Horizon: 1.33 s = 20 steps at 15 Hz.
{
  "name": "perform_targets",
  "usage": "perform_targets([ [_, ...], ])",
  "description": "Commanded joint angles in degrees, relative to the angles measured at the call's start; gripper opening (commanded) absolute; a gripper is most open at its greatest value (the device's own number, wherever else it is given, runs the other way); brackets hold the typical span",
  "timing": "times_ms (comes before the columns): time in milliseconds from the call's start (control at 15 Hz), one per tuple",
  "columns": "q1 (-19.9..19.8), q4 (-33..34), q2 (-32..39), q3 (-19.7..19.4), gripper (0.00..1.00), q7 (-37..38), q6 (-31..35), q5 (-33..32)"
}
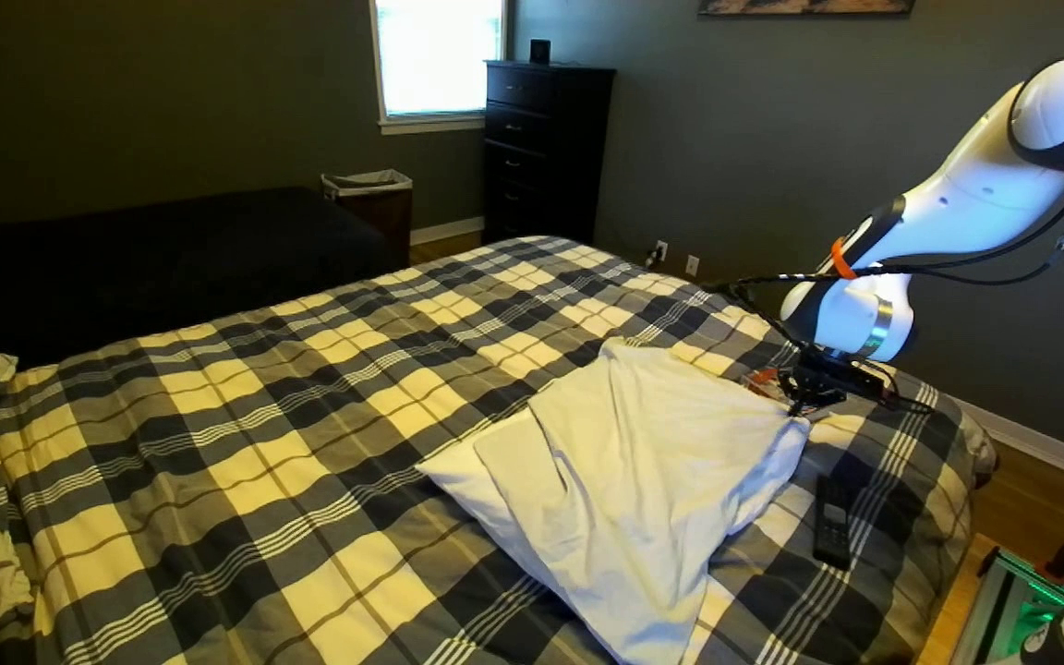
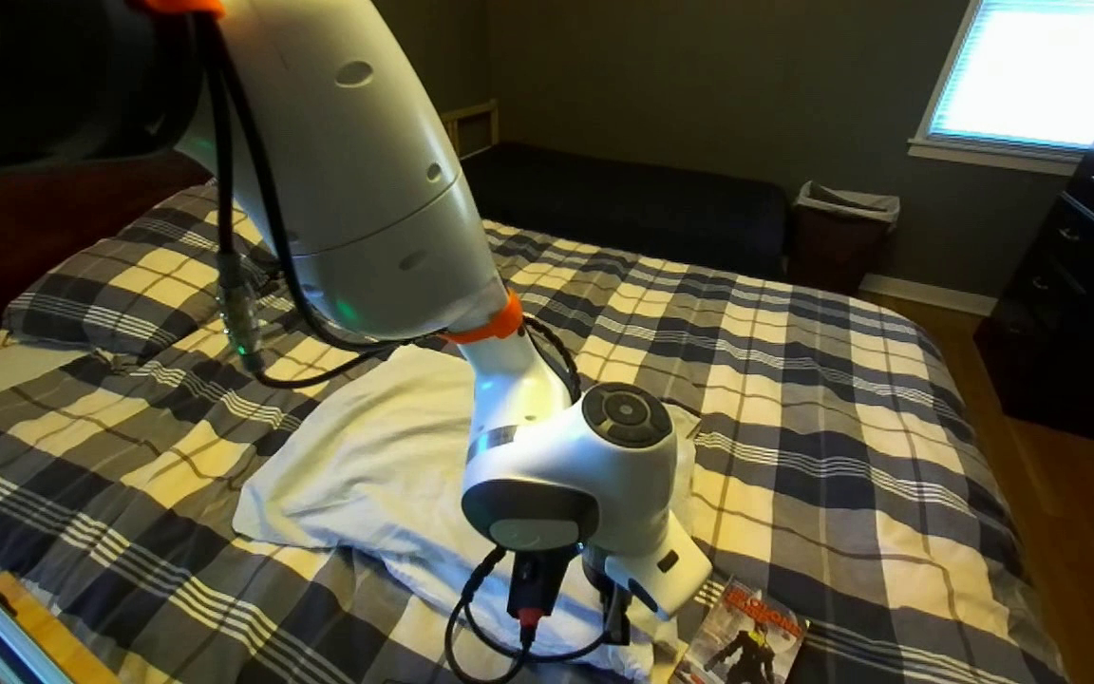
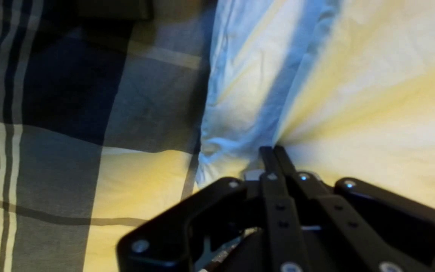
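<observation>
There is one robot arm (image 2: 357, 180) with two jaws, plus one white cloth (image 1: 643, 443), one black handheld device (image 1: 833, 526), one magazine-like item (image 2: 745, 638), one plaid-covered bed (image 1: 218, 434), one window (image 1: 442, 57), one dresser (image 1: 550, 148), one lined hamper (image 1: 375, 208), one wall picture (image 1: 806, 6) and two wall outlets (image 1: 693, 266)

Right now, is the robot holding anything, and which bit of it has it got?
Yes: the black two-fingered end effector is holding the large wrinkled white cloth, pinched by a gathered fold near its edge.
</observation>
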Motion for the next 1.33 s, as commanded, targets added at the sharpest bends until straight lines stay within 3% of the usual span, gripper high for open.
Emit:
perform_targets([
  [0, 1.1, -2.1, -1.8, -2.3, 0.00, 0.0, -1.5, 0.2],
  [1267, 3.6, -2.2, -0.1, -8.3, 0.00, 1.7, -0.7, -0.7],
])
